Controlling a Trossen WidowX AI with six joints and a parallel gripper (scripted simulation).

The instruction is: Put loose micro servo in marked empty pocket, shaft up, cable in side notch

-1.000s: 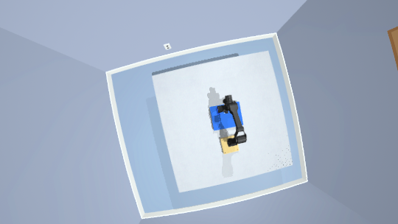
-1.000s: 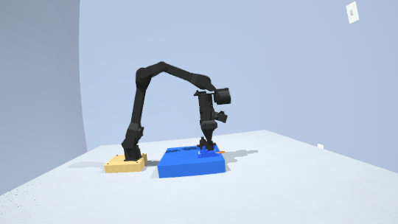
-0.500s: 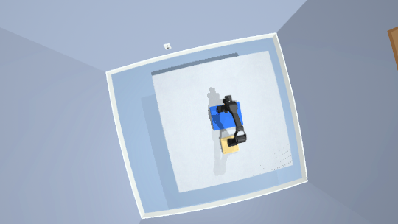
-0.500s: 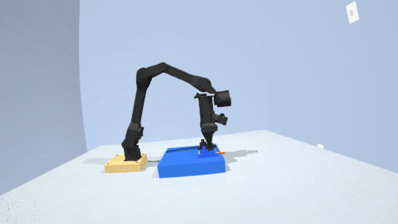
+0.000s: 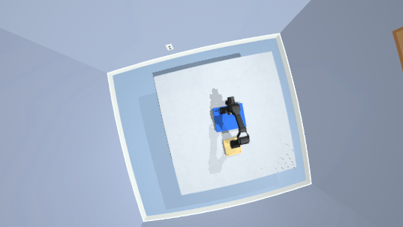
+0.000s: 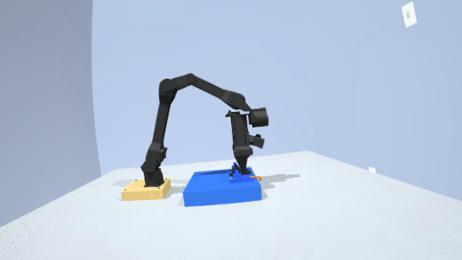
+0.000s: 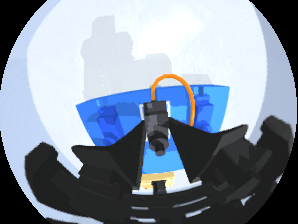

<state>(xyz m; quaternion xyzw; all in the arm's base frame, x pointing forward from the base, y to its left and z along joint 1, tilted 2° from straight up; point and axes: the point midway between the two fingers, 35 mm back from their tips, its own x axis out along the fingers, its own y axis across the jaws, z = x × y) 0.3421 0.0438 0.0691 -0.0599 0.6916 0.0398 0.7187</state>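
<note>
The blue robot deck (image 5: 224, 123) (image 6: 220, 192) (image 7: 107, 123) lies on the white table. My gripper (image 5: 224, 110) (image 6: 240, 170) (image 7: 156, 121) points down over the deck's far right corner and is shut on the micro servo (image 6: 233, 173) (image 7: 157, 121), a small dark block just at the deck's top surface. The servo's orange cable (image 6: 256, 175) (image 7: 172, 76) loops out past the deck's edge. In the wrist view a pale yellow patch (image 7: 156, 179) shows below the servo between the fingers. I cannot tell whether the servo sits in the pocket; the fingers hide the pocket itself.
The arm's tan base block (image 5: 232, 150) (image 6: 145, 190) stands beside the deck. The white table (image 5: 194, 149) (image 6: 342, 214) sits inside a raised pale border (image 5: 123, 149). Walls surround the scene.
</note>
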